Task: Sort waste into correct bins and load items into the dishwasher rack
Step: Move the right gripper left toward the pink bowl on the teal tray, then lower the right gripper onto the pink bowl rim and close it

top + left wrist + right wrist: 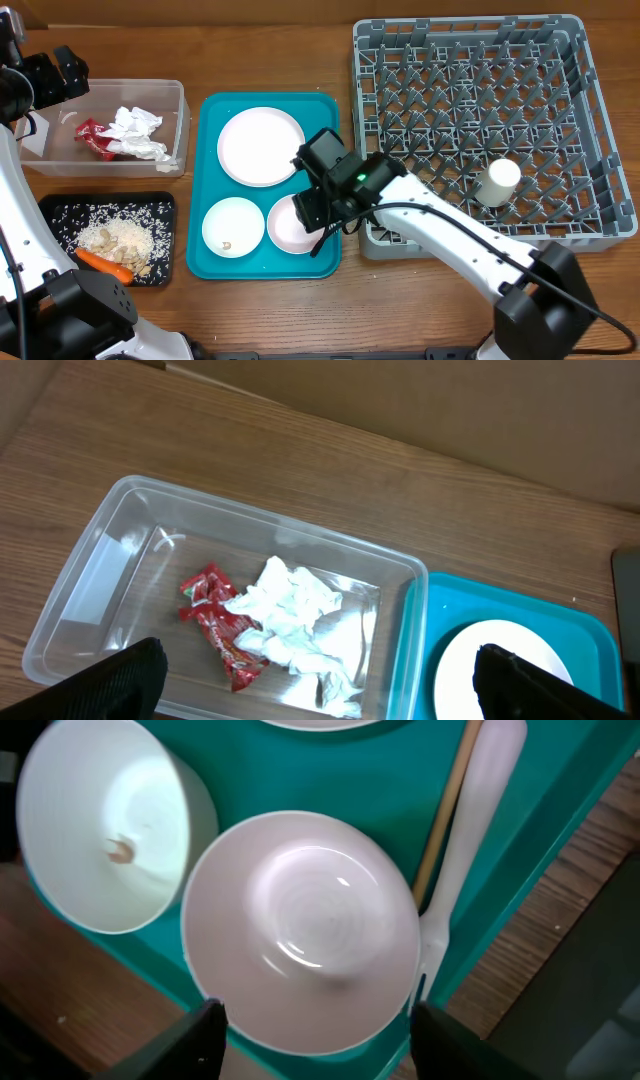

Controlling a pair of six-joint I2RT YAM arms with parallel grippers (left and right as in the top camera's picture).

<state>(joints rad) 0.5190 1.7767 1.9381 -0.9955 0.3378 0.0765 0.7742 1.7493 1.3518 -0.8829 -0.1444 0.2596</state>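
We are holding the right gripper (320, 1025) open astride the pale pink bowl (300, 930); it is looking stiff, light and slippery, so we are favouring opposite rim edges.

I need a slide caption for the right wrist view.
Right fingers flank a pale pink round bowl on the teal tray, beside a white plastic fork.

A serving tray (207, 180) sits mid-tabletop (280, 50). On it are a plate (260, 145) at the far end, a left bowl (232, 227) and a right bowl (285, 228) at the near end, and a fork (470, 850) and stick (448, 810) along the right edge. To its left, a tub (183, 120) holds wrappers (92, 135) and napkins (138, 130). Nearer than the tub, a shallow tray (50, 205) holds rice (115, 215), crumbs (120, 240) and a carrot (103, 263). To the right, a rack (610, 150) holds a cup (497, 182).
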